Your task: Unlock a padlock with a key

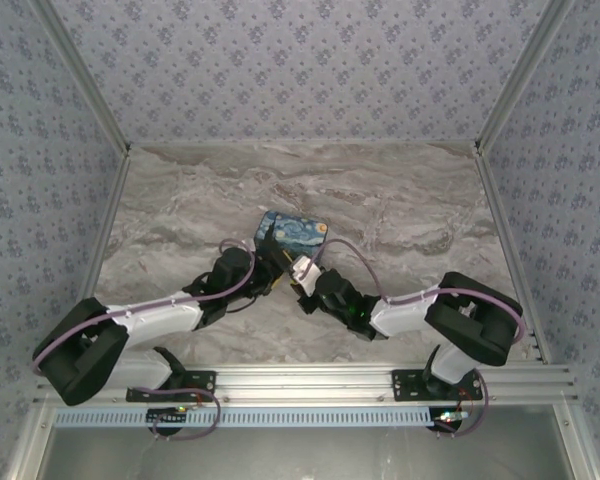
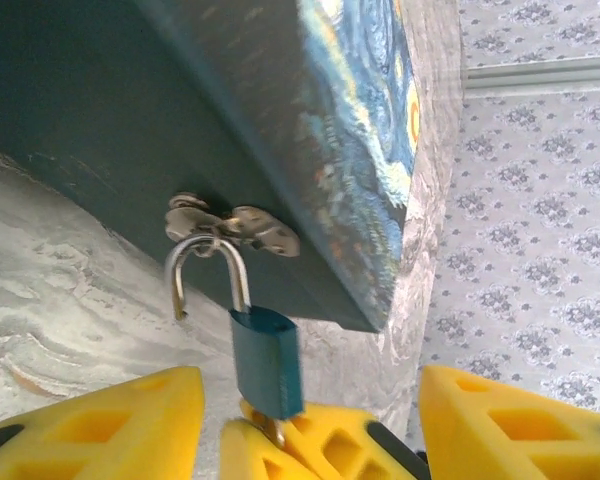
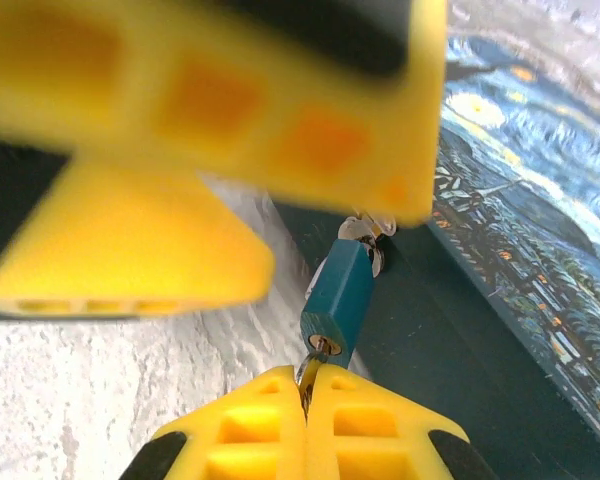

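A small teal padlock [image 2: 267, 360] hangs by its silvery shackle [image 2: 205, 265] from the metal hasp [image 2: 235, 225] on the front of the Starry Night box [image 2: 360, 150]. One shackle end stands free of the body. My right gripper [image 3: 307, 385] is shut on the key [image 3: 310, 368], whose blade sits in the keyhole at the foot of the padlock [image 3: 338, 295]. My left gripper [image 2: 305, 390] is open, its yellow fingers [image 2: 90, 425] wide apart either side of the padlock and not touching it. In the left wrist view the right gripper [image 2: 310, 440] shows just below the padlock.
The box [image 1: 292, 232] lies mid-table on the marble top [image 1: 410, 215], with both arms converging on its near edge. Patterned walls [image 1: 300, 60] close in the back and sides. An aluminium rail [image 1: 310, 380] runs along the near edge.
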